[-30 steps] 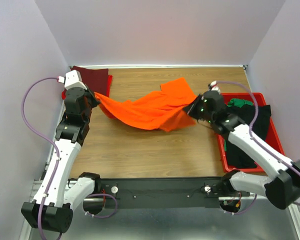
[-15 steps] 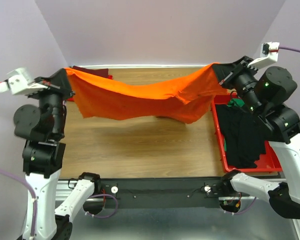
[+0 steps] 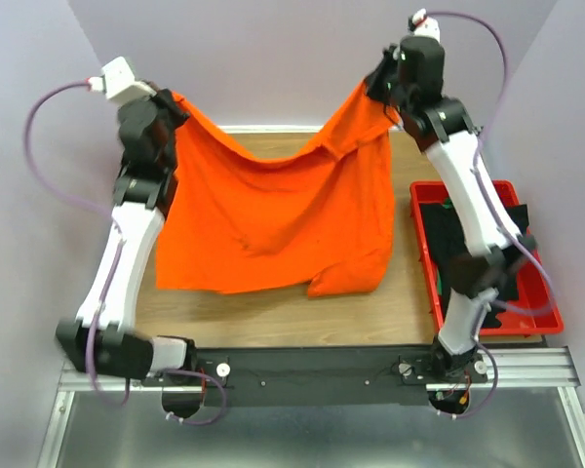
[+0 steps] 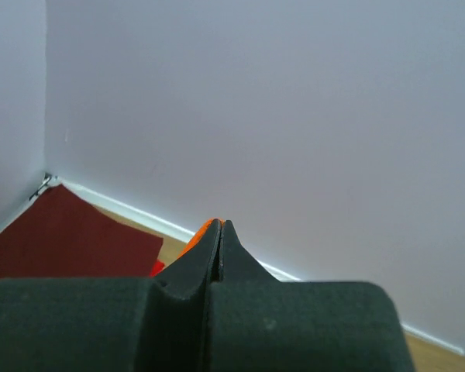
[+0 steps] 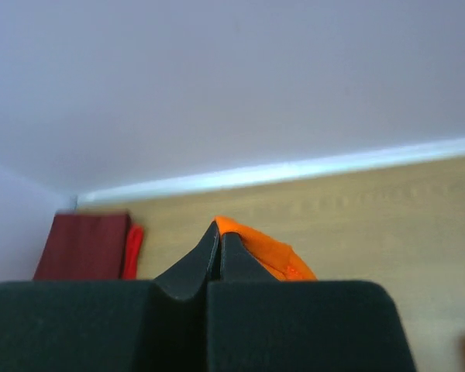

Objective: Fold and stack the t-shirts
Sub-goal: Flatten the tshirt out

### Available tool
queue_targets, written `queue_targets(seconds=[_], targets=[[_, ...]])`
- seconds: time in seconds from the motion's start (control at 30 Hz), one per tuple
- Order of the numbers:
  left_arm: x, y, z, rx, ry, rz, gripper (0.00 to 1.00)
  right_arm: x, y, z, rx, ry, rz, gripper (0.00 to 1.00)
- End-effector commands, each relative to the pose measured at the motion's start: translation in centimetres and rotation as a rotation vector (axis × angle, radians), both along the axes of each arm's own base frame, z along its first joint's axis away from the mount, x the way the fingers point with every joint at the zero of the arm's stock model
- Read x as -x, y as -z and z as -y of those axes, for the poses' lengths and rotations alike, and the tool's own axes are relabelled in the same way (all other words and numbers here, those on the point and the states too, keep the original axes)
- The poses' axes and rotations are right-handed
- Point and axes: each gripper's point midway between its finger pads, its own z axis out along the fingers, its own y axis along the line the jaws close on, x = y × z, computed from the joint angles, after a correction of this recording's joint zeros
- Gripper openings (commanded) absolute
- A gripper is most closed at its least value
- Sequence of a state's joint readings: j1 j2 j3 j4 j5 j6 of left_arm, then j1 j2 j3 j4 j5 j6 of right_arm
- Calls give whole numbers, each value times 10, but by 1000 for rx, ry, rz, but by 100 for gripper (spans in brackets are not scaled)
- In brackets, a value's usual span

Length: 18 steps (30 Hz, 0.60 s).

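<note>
The bright orange t-shirt hangs spread between both raised arms, its lower edge draped on the table. My left gripper is shut on its upper left corner; a sliver of orange shows at my fingertips. My right gripper is shut on the upper right corner. A folded dark maroon shirt lies at the far left corner with a red one under it. Black and green shirts lie in the tray.
The red plastic tray stands at the right edge of the table. The purple walls enclose the table at the back and both sides, close to both raised grippers.
Both arms have risen and swung back toward the rear wall, lifting the orange shirt from a low sagging band into a wide hanging sheet.
</note>
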State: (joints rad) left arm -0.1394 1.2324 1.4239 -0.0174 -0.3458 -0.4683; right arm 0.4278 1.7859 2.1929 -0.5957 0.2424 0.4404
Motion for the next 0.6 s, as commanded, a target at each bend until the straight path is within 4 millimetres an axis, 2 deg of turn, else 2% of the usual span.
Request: queue_targets(seconds=[0.0, 0.03, 0.07, 0.1, 0.13, 0.17, 0.2, 0.23, 0.27, 0.33, 0.37, 0.4, 0.43, 0.5, 0.53, 0.57], targets=[[-54, -35, -16, 29, -25, 126, 0, -53, -55, 30, -27, 75, 176, 0], [-64, -42, -18, 26, -9, 137, 0, -68, -50, 27, -29, 77, 185, 0], [-72, -50, -30, 24, -12, 150, 0, -65, -76, 34, -48, 93, 253, 0], [-69, -87, -22, 18, 42, 222, 0, -67, -86, 40, -53, 110, 295, 0], [-91, -73, -36, 14, 34, 178, 0, -57, -106, 50, -65, 147, 343, 0], [-94, -82, -40, 12, 51, 192, 0, -53, -114, 54, -64, 159, 371, 1], [-98, -97, -50, 15, 76, 216, 0, -60, -106, 58, -65, 165, 376, 0], [-99, -101, -54, 16, 89, 226, 0, -49, -121, 63, -86, 163, 408, 0], [-99, -105, -59, 17, 94, 237, 0, -48, -120, 65, -82, 161, 409, 0], [-99, -106, -63, 18, 129, 242, 0, -47, -113, 61, -70, 142, 392, 0], [-98, -104, -64, 18, 135, 240, 0, -41, -117, 62, -73, 136, 396, 0], [-99, -99, -63, 18, 143, 233, 0, -42, -111, 63, -68, 139, 383, 0], [-101, -86, -63, 23, 152, 210, 0, -48, -92, 60, -52, 133, 341, 1], [-107, -63, -63, 34, 160, 171, 0, -51, -69, 59, -41, 133, 288, 1], [-112, -36, -63, 48, 171, 118, 0, -54, -53, 57, -38, 126, 252, 1], [-114, -21, -63, 58, 177, 91, 0, -61, -10, 52, -24, 117, 161, 1]])
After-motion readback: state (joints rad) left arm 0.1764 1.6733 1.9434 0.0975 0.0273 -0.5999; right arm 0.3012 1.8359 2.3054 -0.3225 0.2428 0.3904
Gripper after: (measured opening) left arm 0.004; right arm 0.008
